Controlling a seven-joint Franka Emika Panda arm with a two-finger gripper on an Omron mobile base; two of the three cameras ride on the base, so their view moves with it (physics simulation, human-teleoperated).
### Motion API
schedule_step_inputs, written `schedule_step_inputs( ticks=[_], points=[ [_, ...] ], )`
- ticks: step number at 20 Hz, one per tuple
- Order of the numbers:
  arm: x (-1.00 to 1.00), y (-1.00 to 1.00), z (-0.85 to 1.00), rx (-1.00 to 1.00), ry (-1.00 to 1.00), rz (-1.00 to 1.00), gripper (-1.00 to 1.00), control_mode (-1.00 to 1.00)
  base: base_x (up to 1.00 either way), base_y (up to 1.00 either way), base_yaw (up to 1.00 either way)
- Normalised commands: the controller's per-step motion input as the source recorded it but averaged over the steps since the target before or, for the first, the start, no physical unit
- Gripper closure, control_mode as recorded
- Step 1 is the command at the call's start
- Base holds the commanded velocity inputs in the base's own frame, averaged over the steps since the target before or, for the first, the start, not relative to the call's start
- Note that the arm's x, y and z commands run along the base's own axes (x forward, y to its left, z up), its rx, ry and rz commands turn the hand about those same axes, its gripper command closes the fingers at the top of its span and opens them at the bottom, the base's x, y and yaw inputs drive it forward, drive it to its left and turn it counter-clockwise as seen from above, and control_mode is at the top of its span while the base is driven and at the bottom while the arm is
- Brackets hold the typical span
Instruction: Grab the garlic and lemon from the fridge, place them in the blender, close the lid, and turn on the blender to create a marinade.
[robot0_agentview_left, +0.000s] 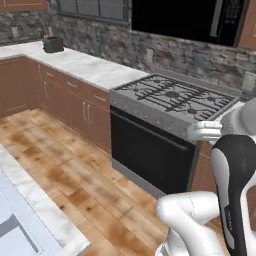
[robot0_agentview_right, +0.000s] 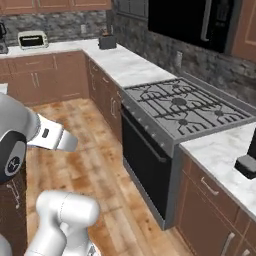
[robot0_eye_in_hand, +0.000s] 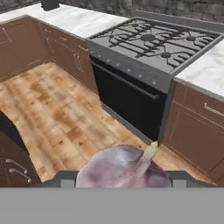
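The garlic (robot0_eye_in_hand: 124, 168), a pale pinkish bulb with a pointed greenish tip, fills the space between my fingertips at the bottom of the hand view. My gripper (robot0_eye_in_hand: 120, 178) is shut on it, a dark finger (robot0_eye_in_hand: 65, 180) on either side. It hangs over the wooden floor in front of the oven. On the counter right of the stove stands a black upright thing (robot0_agentview_right: 247, 155) on a dark grey base, cut off by the frame edge. I cannot tell whether that is the blender. Fridge, lemon and lid are out of view.
A gas stove (robot0_agentview_left: 172, 97) with a black oven door sits between marble counters over brown cabinets. A black toaster (robot0_agentview_left: 52, 45) stands in the far corner, a pale one (robot0_agentview_right: 32, 39) further along. An island counter edge (robot0_agentview_left: 30, 210) lies at lower left. Open wooden floor lies between.
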Motion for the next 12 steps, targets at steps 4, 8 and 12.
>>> schedule_step_inputs(
  ticks=[4,8,12],
  points=[
    [0.0,0.0,0.0,0.0,0.0,0.0,1.0,1.0,0.97,-0.06,0.75],
    [0.0,0.0,0.0,0.0,0.0,0.0,1.0,1.0,1.0,-0.14,0.65],
    [0.0,0.0,0.0,0.0,0.0,0.0,1.0,1.0,1.0,-0.27,0.53]
  ],
)
